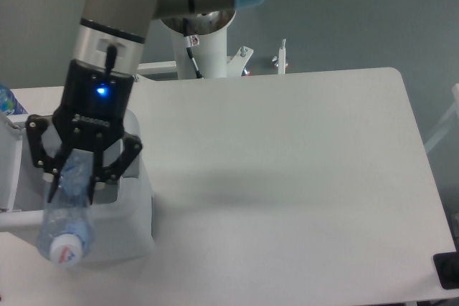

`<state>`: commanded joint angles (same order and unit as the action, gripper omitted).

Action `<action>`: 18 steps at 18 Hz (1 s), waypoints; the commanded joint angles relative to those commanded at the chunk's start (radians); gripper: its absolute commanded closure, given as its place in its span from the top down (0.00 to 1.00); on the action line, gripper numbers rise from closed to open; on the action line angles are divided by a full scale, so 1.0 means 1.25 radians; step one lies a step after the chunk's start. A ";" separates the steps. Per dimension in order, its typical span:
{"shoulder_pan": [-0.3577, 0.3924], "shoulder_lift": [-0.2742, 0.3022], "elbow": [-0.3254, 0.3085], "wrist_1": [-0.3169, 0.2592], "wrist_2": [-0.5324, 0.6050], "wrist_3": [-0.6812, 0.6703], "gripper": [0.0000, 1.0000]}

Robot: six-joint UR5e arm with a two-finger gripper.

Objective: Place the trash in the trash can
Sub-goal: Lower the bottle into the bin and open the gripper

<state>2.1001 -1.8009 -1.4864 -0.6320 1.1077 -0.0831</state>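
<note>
At the lower left of the frame, the black two-finger hand point(70, 190) grips the clear crushed plastic bottle point(67, 223) by its upper body, cap end hanging low over the white boxy plastic bin point(136, 209) on the white desk point(287, 177). The bottle looks light, soft and slippery; a mid-body hold seems safest.
</note>
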 joint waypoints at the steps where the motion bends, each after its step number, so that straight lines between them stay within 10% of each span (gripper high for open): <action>1: -0.001 0.001 -0.006 0.000 -0.005 0.009 0.46; 7: -0.001 0.029 -0.065 0.000 -0.009 0.042 0.50; 11: 0.004 0.028 -0.057 0.000 -0.009 0.049 0.97; 18: 0.032 0.033 -0.044 0.000 -0.009 0.053 1.00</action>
<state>2.1399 -1.7595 -1.5417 -0.6320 1.0968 -0.0169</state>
